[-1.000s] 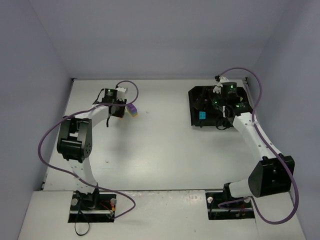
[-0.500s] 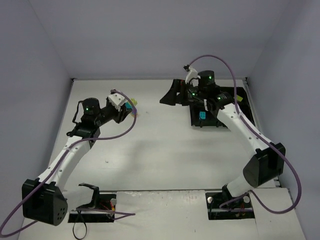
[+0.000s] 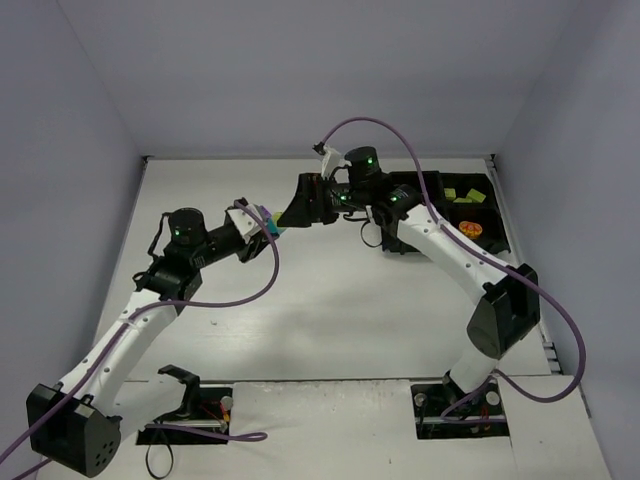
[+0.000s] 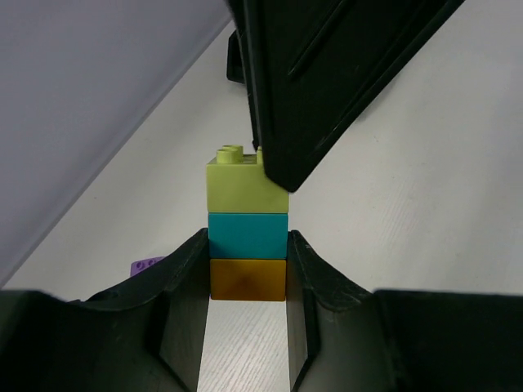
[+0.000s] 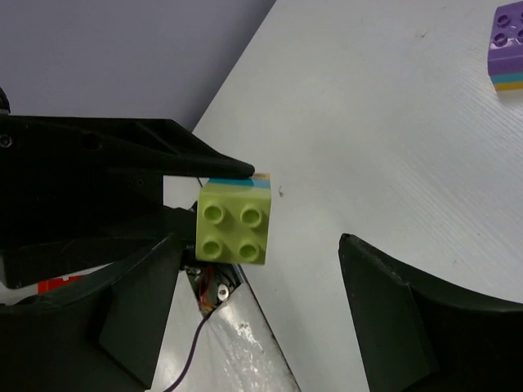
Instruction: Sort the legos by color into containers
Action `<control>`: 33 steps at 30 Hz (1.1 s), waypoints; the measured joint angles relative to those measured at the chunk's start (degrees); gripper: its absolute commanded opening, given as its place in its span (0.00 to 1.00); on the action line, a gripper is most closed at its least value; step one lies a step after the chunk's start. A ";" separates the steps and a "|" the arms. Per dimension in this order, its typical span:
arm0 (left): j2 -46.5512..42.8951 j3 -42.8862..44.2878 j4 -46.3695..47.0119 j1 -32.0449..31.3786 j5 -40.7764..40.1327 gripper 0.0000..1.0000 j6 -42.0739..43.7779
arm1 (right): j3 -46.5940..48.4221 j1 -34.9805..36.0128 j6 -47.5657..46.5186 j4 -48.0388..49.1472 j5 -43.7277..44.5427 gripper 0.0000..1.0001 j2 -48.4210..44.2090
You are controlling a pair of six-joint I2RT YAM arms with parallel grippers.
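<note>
The left fingers (image 4: 184, 286) are clamped on the orange end of a smooth, glossy stack (image 4: 248, 237), held over the table (image 4: 392, 204). A cyan brick (image 4: 248, 235) and a square, studded lime brick (image 4: 243, 186) project beyond. The right fingers (image 5: 392, 302) are spread wide either side of the lime brick. Separating the colours is judged to be in hand. A square closing on the lime brick is called for next, and the black tray (image 3: 482, 212) lies well apart.

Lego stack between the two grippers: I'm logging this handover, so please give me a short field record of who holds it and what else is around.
stack: lime green brick on cyan brick on orange brick
left gripper: shut on the cyan and orange bricks
right gripper: open, fingers either side of the lime green brick
second stack: on the table, purple on top
tray: holds lime pieces and an orange piece
</note>
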 measured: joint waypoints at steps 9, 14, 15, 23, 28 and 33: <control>0.02 -0.02 -0.50 -1.20 -0.24 0.08 0.31 | 0.50 1.95 0.55 0.81 -0.33 0.26 1.92; 0.11 -0.22 -0.70 -1.25 -1.25 0.07 0.83 | 0.55 2.34 1.07 1.27 0.24 0.07 1.92; 0.11 -0.28 -0.59 -1.25 -1.36 0.06 0.83 | 0.55 2.27 1.05 1.25 0.22 0.06 1.90; 1.77 -2.45 0.50 -1.62 -1.33 0.02 0.15 | -1.70 -1.07 0.68 1.16 -0.66 0.03 0.48; 4.35 -4.98 -0.74 -1.27 -1.31 0.01 -0.68 | -3.34 -9.88 -0.48 0.33 -0.52 0.05 -2.89; 3.58 -6.05 -1.20 -1.22 -1.33 0.02 -1.62 | -3.30 -20.85 -5.40 -3.65 5.60 0.06 -5.75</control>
